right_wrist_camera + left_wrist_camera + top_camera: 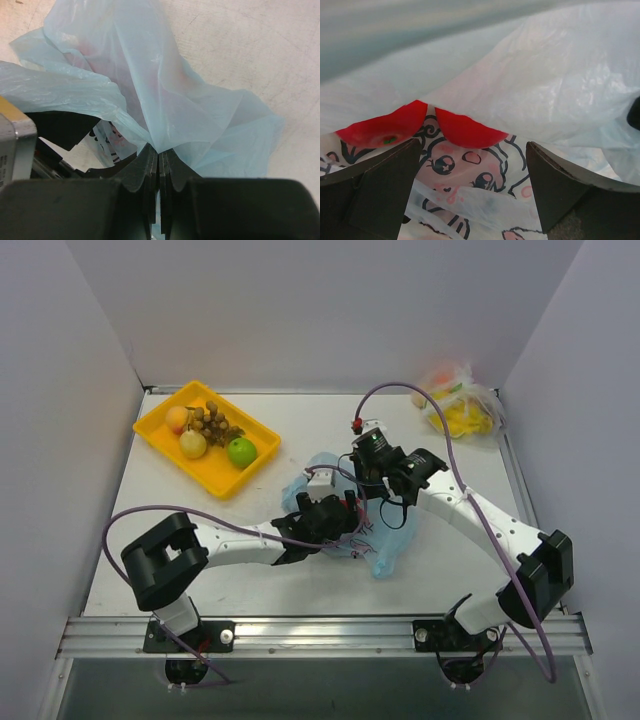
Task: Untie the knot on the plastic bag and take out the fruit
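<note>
We counted four fruits (pixel 193 444) in one yellow tray (pixel 215 475), two red apples (pixel 465 131) before wide-open, empty left jaws, right jaws pinching one plastic bag (pixel 190 115).

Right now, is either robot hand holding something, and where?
The right gripper pinches the plastic bag by a gathered fold of film; the left gripper is open, holding nothing.

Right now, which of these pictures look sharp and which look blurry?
Top view: evenly lit and sharp, only soft shadows on the table. Left wrist view: very close to the plastic bag; the top strip is blurred, the cartoon print clear. Right wrist view: bag folds crisp; the right claw, shut on it, dark and soft.
</note>
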You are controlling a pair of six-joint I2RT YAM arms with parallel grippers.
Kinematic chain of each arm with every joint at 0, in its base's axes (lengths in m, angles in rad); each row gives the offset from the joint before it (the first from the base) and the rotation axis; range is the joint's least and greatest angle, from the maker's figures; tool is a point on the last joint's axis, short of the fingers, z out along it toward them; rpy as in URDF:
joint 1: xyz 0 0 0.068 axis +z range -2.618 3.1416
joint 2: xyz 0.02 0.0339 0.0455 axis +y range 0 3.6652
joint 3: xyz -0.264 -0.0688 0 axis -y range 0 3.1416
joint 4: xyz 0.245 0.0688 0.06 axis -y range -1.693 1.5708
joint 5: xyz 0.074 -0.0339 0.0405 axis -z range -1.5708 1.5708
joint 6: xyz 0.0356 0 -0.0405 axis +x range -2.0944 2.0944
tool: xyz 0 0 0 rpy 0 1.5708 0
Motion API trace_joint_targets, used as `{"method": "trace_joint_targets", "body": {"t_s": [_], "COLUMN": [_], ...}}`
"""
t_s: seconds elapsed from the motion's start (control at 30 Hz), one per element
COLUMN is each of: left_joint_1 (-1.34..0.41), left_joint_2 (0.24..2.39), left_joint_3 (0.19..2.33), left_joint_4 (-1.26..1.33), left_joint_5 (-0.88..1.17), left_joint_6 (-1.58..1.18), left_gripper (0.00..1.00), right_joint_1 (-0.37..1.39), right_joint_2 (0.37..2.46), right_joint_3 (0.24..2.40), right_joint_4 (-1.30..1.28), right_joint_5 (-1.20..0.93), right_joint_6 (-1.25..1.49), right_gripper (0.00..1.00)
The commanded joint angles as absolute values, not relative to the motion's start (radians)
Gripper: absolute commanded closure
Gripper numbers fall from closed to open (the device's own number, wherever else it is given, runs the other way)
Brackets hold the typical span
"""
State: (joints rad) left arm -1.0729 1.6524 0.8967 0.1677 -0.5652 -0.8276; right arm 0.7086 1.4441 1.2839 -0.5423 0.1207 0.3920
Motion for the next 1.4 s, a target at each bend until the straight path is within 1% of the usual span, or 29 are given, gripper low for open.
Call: {"method": "trace_joint_targets", "body": {"t_s": [0.0, 0.33, 0.57, 0.6, 0.67, 0.7, 0.77, 0.8, 0.87, 0.9, 0.93, 1.03, 1.13, 1.23, 1.33, 1.37], "left_joint_1": [-1.078, -1.080, -1.078, -1.078, -1.078, -1.078, -1.078, -1.080, -1.080, -1.080, -1.080, -1.084, -1.100, -1.117, -1.118, -1.120], "left_joint_2": [1.680, 1.788, 1.856, 1.864, 1.882, 1.884, 1.876, 1.870, 1.845, 1.835, 1.824, 1.743, 1.666, 1.583, 1.502, 1.485], "left_joint_3": [0.953, 0.976, 0.986, 0.985, 0.982, 0.977, 0.957, 0.950, 0.916, 0.902, 0.893, 0.853, 0.816, 0.778, 0.743, 0.738], "left_joint_4": [0.227, 0.333, 0.392, 0.400, 0.413, 0.419, 0.436, 0.440, 0.457, 0.460, 0.463, 0.466, 0.463, 0.462, 0.457, 0.453], "left_joint_5": [-0.584, -0.598, -0.667, -0.675, -0.684, -0.683, -0.680, -0.680, -0.680, -0.678, -0.670, -0.635, -0.574, -0.516, -0.381, -0.283], "left_joint_6": [-0.831, -0.827, -0.835, -0.833, -0.836, -0.836, -0.825, -0.821, -0.810, -0.805, -0.799, -0.758, -0.689, -0.618, -0.575, -0.540], "left_gripper": [0.03, 0.03, 0.03, 0.05, 0.13, 0.20, 0.27, 0.36, 0.47, 0.57, 0.62, 0.69, 0.71, 0.71, 0.72, 0.72], "right_joint_1": [0.716, 0.716, 0.719, 0.719, 0.721, 0.721, 0.721, 0.721, 0.719, 0.721, 0.721, 0.715, 0.695, 0.670, 0.629, 0.606], "right_joint_2": [1.459, 1.473, 1.476, 1.479, 1.477, 1.476, 1.476, 1.477, 1.479, 1.483, 1.483, 1.489, 1.488, 1.477, 1.467, 1.465], "right_joint_3": [1.313, 1.312, 1.304, 1.301, 1.298, 1.293, 1.290, 1.289, 1.290, 1.292, 1.295, 1.304, 1.315, 1.322, 1.319, 1.315], "right_joint_4": [-0.558, -0.560, -0.560, -0.560, -0.558, -0.558, -0.558, -0.558, -0.560, -0.558, -0.558, -0.558, -0.560, -0.560, -0.560, -0.561], "right_joint_5": [0.123, 0.080, 0.057, 0.057, 0.055, 0.060, 0.067, 0.075, 0.080, 0.086, 0.090, 0.116, 0.147, 0.155, 0.147, 0.143], "right_joint_6": [0.417, 0.440, 0.456, 0.457, 0.456, 0.456, 0.451, 0.453, 0.448, 0.445, 0.443, 0.428, 0.405, 0.387, 0.377, 0.373], "right_gripper": [1.00, 1.00, 1.00, 1.00, 1.00, 1.00, 1.00, 1.00, 1.00, 1.00, 1.00, 1.00, 1.00, 1.00, 1.00, 1.00]}}
